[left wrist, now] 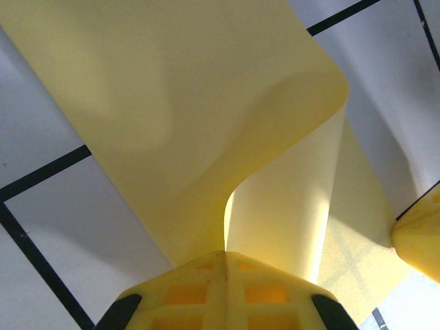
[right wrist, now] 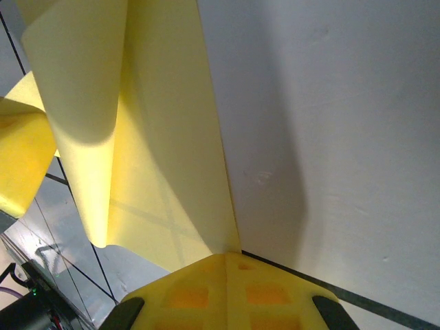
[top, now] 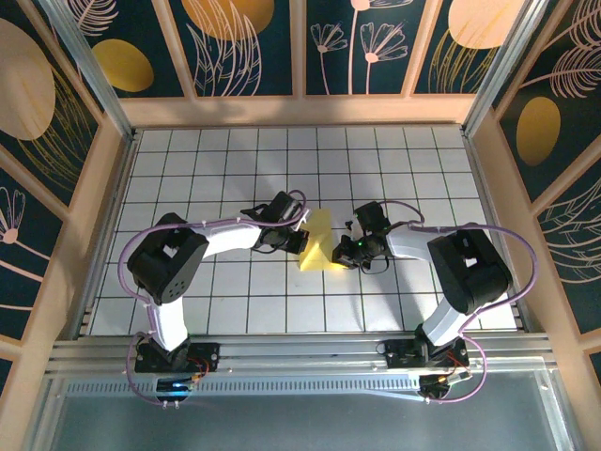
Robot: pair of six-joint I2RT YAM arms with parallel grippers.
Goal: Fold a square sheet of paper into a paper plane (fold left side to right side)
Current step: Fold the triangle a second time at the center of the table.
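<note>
**First fold in hand, no crease set yet**

Progress: the sheet of paper (top: 319,244) sits near the middle of the table (top: 188,169), a little toward its near edge, between the two arms. It is not flat. In the left wrist view its left side stands up off the tiles and curls over toward the right in a soft loop. No pressed edge shows, so I judge the left-to-right fold as begun but not closed. Flattening it, creasing it and all the later plane folds are left to do.

Fingers: the left gripper (left wrist: 224,258) has its fingers (left wrist: 185,292) pinched fully together on the lifted left edge of the sheet. The right gripper (right wrist: 227,258) is likewise closed tight, nipping the sheet's right edge down close to the table surface.
</note>
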